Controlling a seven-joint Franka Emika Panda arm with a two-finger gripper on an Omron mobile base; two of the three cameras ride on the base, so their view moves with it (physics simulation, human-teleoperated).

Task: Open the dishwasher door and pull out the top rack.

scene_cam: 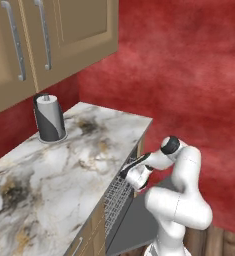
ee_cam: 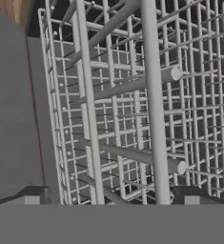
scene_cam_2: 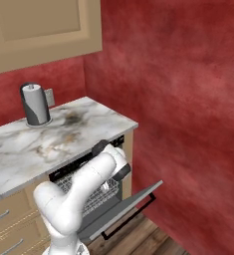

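Observation:
The dishwasher door (scene_cam_2: pixel 131 205) is swung down and slopes outward, its black bar handle (scene_cam_2: pixel 131 220) along the outer edge; in the left base view the door (scene_cam: pixel 136 222) shows as a dark grey panel below my arm. The top rack (scene_cam: pixel 117 194) is a silver wire basket in the opening under the counter, also seen as rack (scene_cam_2: pixel 93 200) and close up as rack (ee_cam: pixel 132 109). My gripper (ee_cam: pixel 112 199) is open, its tips spread wide at the rack's front wires, with thick bars between them. From the base views the gripper (scene_cam: pixel 126 175) sits at the rack's front edge.
A marble counter (scene_cam: pixel 54 175) runs above the dishwasher, carrying a paper towel holder (scene_cam: pixel 50 119) at the back. Tan wall cabinets (scene_cam: pixel 34 45) hang above, tan drawers (scene_cam_2: pixel 9 219) stand to the left, and a red wall (scene_cam_2: pixel 188 99) closes the right. Wooden floor (scene_cam_2: pixel 148 239) lies below the door.

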